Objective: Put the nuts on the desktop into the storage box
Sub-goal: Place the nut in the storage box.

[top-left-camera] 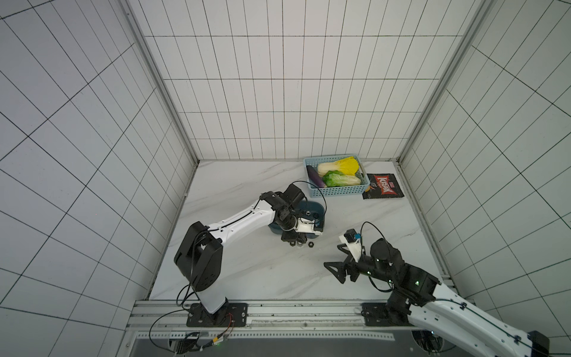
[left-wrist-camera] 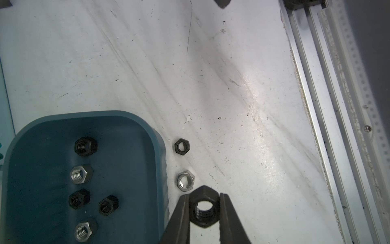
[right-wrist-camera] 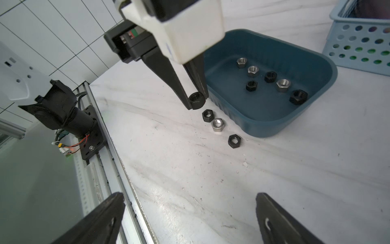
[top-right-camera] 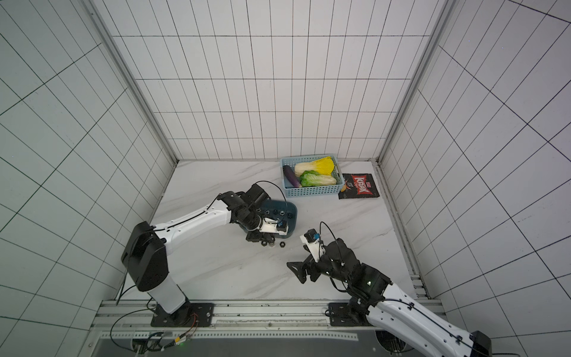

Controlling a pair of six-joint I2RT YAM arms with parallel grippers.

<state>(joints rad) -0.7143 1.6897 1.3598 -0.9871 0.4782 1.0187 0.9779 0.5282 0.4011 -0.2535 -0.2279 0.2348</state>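
White-tiled enclosure walls [top-left-camera: 278, 92] around marble-look desktop [top-left-camera: 247, 272]. Teal storage box [right-wrist-camera: 263, 124] mid-desk, six boxed nuts [right-wrist-camera: 282, 85] inside. Idle right gripper [right-wrist-camera: 188, 195]: fingers wide apart, empty, well clear. Working left gripper [left-wrist-camera: 203, 209]: clamped on held black nut [right-wrist-camera: 196, 101], just outside box wall. Loose beside box: near black nut [right-wrist-camera: 207, 115], silver nut [right-wrist-camera: 218, 124], far black nut [right-wrist-camera: 234, 141]. Step: transfer in hand; next prob. needs lift over rim, then release inside.
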